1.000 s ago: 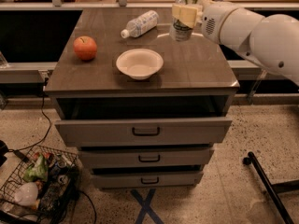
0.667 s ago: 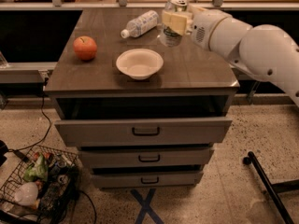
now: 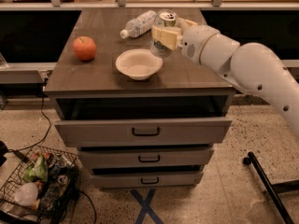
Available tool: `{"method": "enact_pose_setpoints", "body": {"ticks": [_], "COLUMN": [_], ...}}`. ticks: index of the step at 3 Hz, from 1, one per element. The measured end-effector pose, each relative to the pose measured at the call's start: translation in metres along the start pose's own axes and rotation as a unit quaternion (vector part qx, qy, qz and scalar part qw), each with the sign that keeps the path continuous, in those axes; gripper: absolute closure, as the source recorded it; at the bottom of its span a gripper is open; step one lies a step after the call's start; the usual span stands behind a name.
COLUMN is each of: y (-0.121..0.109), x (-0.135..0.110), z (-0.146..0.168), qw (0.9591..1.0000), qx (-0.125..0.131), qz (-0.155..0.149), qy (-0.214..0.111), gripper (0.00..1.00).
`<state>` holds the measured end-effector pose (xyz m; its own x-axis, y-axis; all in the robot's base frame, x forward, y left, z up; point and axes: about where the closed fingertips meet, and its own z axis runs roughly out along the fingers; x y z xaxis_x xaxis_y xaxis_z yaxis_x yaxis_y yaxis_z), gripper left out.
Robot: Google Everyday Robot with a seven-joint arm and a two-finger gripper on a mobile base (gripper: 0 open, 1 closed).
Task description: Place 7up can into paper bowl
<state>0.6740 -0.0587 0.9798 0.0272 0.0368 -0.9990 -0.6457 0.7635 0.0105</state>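
The 7up can (image 3: pixel 162 31), silvery with a silver top, is held upright in my gripper (image 3: pixel 164 35), whose cream fingers are shut on its sides. The can hangs above the tabletop just right of and behind the paper bowl (image 3: pixel 138 64). The off-white bowl sits empty near the middle of the dark wooden cabinet top (image 3: pixel 93 76). My white arm reaches in from the right.
A red apple (image 3: pixel 84 48) sits on the left of the top. A clear plastic water bottle (image 3: pixel 138 24) lies on its side at the back. Drawers (image 3: pixel 145 130) are below, the top one slightly open. A wire basket (image 3: pixel 39 183) of items stands on the floor at left.
My gripper has carried the can leftward and a little toward the front, from the right side of the top to beside the bowl's right rim.
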Motion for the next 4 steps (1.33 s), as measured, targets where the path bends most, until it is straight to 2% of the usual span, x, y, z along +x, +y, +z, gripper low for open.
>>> {"method": "enact_pose_setpoints", "body": {"ticks": [1, 2, 3, 4], "y": [0.030, 0.049, 0.060, 0.058], "x": [0.005, 0.004, 0.008, 0.013], "z": [0.003, 0.007, 0.015, 0.023], "qw": [0.9982, 0.9949, 0.9920, 0.9898], "qx": [-0.049, -0.083, -0.112, -0.125], "qz": [-0.016, -0.024, -0.042, -0.069], "qy": [-0.032, -0.053, -0.041, -0.004], "gripper": [1.00, 1.00, 1.00, 1.00]}}
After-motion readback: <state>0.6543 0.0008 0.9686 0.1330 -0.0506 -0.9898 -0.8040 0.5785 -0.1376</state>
